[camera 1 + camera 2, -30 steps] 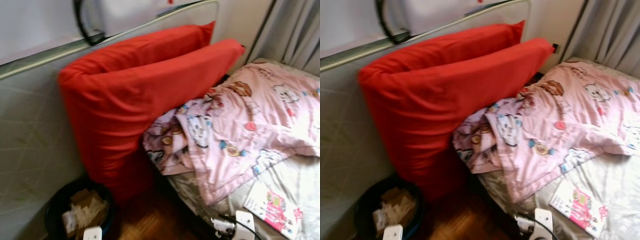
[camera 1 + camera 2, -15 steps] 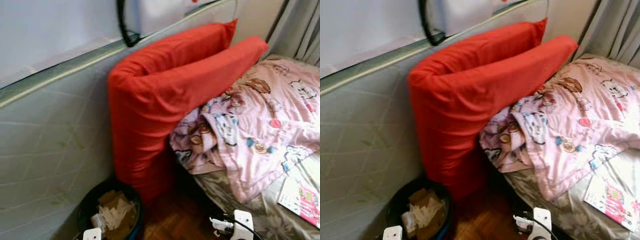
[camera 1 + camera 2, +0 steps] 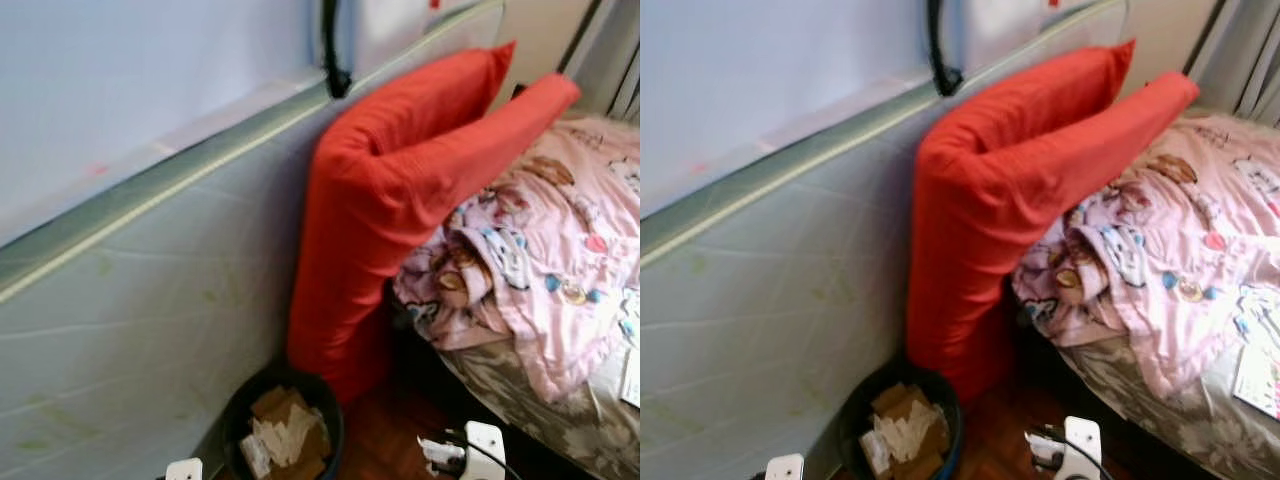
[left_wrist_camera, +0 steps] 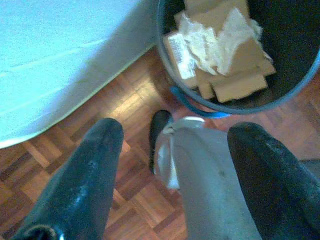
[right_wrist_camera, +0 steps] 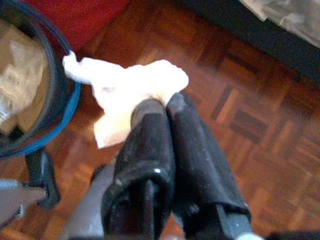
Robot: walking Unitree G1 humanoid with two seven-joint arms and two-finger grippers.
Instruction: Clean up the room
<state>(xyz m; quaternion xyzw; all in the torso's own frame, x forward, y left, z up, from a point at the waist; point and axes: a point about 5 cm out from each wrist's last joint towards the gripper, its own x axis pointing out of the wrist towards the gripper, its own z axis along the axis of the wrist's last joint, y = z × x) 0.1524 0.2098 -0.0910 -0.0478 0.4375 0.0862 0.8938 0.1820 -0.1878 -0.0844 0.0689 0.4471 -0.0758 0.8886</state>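
Observation:
A crumpled white tissue (image 5: 132, 87) is pinched in my right gripper (image 5: 164, 106), which is shut on it low over the parquet floor, just beside the bin's rim. The round dark bin (image 3: 285, 435) with a blue rim stands on the floor between a leaning mattress and the bed; it holds cardboard pieces and paper scraps (image 4: 215, 45). My left gripper (image 4: 177, 145) hangs open above the floor near the bin (image 4: 280, 75), with nothing between its fingers.
A grey-green mattress (image 3: 140, 300) leans against the wall on the left. A long red pillow (image 3: 400, 190) stands folded against it. The bed on the right carries a rumpled pink cartoon blanket (image 3: 540, 270) and a magazine (image 3: 1260, 380) at its edge.
The camera has swung left: bin, pillow and bed have all shifted right in the picture, and more of the mattress shows. The magazine has slid almost out of the picture.

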